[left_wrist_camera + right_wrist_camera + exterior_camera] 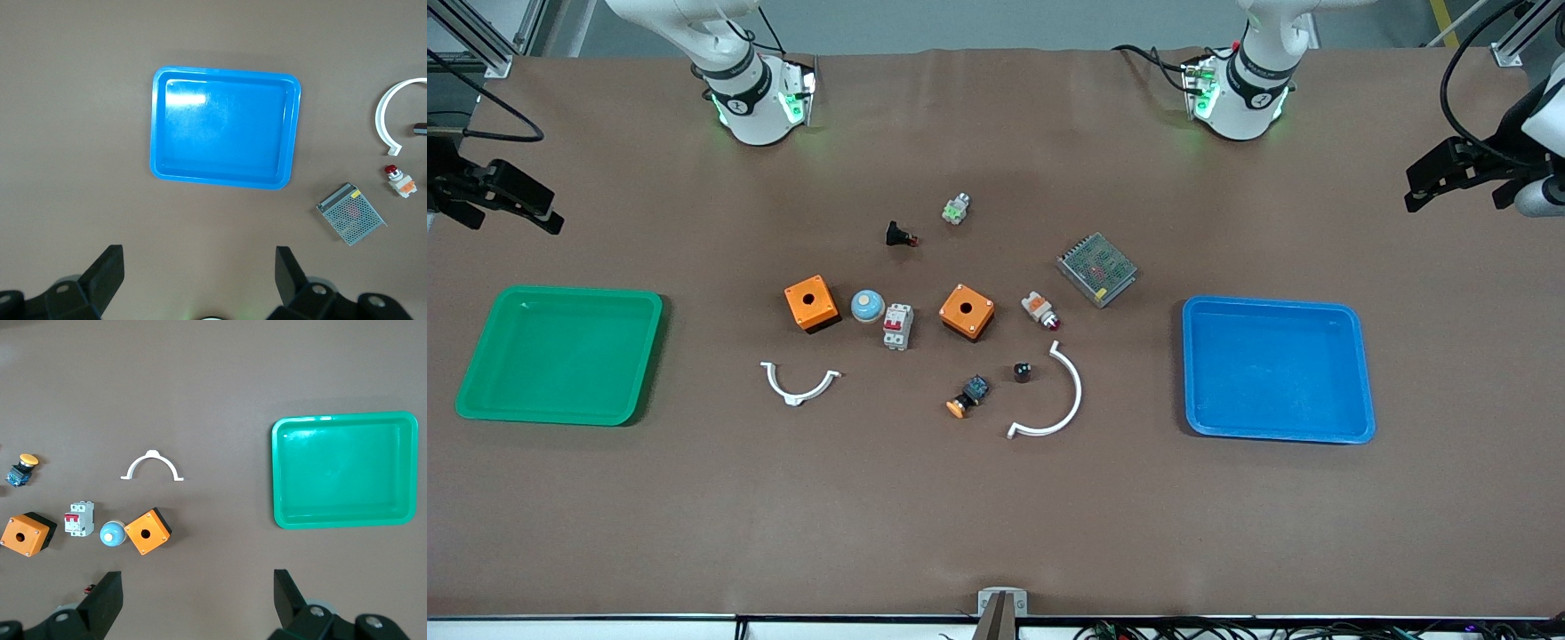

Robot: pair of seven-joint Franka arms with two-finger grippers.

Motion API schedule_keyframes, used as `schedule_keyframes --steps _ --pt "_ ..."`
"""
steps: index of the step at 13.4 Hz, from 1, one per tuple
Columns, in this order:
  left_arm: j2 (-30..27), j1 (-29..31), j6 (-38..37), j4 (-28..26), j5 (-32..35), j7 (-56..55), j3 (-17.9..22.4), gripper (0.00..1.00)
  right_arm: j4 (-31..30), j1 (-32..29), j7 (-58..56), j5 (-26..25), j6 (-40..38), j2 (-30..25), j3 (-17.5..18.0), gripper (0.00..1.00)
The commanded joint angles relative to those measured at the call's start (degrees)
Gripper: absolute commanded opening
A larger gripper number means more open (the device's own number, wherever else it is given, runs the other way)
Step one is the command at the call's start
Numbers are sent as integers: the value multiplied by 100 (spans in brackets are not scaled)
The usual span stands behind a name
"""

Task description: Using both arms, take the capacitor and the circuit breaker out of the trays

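Breaker (898,326) between blue dome (867,306) and orange box (967,312) (touching neither).

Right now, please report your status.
Left gripper and right gripper open, waiting at the table ends. Capacitor and breaker untouched on table. Nothing blocking.

Brown worktop (996,516). Green tray (560,353) at right arm's end, blue tray (1276,369) at left arm's end. Between them: two orange boxes (811,302) (967,311), blue dome (867,306), two white arcs (799,382) (1054,400), mesh unit (1097,268), orange-capped button (967,396).
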Motion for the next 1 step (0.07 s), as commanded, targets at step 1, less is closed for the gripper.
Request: schedule_keyframes --steps 1 --pt "-10 21 -77 97 -30 134 -8 100 164 -96 -33 -83 -102 70 73 100"
